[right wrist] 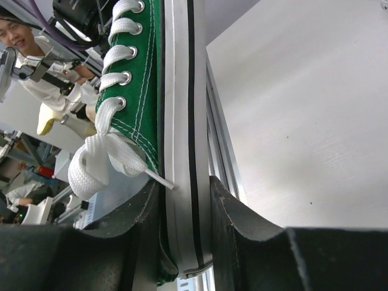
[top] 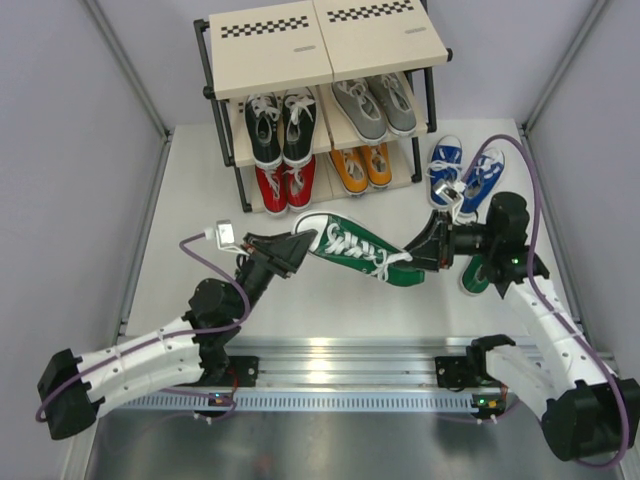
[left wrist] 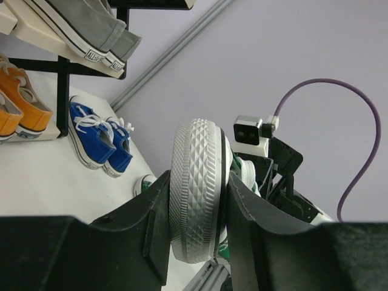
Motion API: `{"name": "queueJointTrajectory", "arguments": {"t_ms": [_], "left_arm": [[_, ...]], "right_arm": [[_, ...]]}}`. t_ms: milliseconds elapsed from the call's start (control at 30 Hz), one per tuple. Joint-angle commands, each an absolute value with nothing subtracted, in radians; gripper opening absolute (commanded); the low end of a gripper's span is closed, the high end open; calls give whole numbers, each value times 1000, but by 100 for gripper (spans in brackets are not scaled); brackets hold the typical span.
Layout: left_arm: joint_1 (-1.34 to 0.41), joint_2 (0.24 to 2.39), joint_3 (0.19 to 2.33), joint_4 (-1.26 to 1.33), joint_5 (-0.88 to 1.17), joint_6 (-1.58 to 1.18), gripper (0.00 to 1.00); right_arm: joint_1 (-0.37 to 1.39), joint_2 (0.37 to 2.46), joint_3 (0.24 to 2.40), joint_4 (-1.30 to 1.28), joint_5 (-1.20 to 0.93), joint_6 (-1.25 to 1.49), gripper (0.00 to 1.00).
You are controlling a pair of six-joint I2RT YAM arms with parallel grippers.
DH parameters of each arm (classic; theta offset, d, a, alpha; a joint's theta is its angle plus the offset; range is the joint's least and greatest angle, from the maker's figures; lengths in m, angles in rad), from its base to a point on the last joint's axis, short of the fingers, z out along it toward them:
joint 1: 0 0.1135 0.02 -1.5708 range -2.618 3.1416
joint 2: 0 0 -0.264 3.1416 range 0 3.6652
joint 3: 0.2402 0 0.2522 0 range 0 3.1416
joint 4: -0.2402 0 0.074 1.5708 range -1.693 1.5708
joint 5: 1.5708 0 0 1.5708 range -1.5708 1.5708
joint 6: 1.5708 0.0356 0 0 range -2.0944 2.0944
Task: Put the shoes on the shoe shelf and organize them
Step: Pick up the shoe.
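A green sneaker (top: 355,248) hangs above the table between both grippers. My left gripper (top: 298,247) is shut on its white toe cap (left wrist: 197,182), and my right gripper (top: 425,255) is shut on its heel end and sole edge (right wrist: 185,151). The second green sneaker (top: 475,275) lies on the table partly under the right arm. The blue pair (top: 465,175) stands on the table to the right of the shoe shelf (top: 300,50). The shelf's top board is bare. The black pair (top: 280,125) and grey pair (top: 375,105) sit on the middle tier, the red pair (top: 285,188) and orange pair (top: 362,167) on the bottom tier.
Grey walls close in the table on the left, right and back. A metal rail (top: 340,375) runs along the near edge between the arm bases. The right arm's purple cable (top: 530,180) loops above the blue pair.
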State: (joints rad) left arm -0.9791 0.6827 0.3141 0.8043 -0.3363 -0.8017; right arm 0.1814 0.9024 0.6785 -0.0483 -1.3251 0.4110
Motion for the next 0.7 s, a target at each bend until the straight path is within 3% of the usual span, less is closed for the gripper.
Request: {"name": "queueJointTrajectory", "arguments": {"t_ms": [0, 33, 67, 233, 267, 467, 667], "left_arm": [[-957, 655, 370, 812, -411, -867, 2], [-956, 649, 379, 777, -426, -871, 8], [-954, 637, 385, 718, -431, -873, 25], [-950, 589, 454, 539, -422, -830, 59], [-948, 571, 466, 473, -423, -812, 72], [-950, 482, 555, 260, -451, -735, 91], [-950, 385, 653, 5, -505, -620, 97]], "right_arm": [[186, 847, 736, 29, -1401, 393, 0], [175, 847, 747, 20, -1402, 391, 0], [157, 850, 768, 12, -1399, 393, 0], [107, 879, 827, 3, -1387, 405, 0], [97, 884, 850, 6, -1375, 411, 0], [77, 922, 925, 294, -1324, 652, 0], [60, 1023, 1102, 307, -1235, 696, 0]]}}
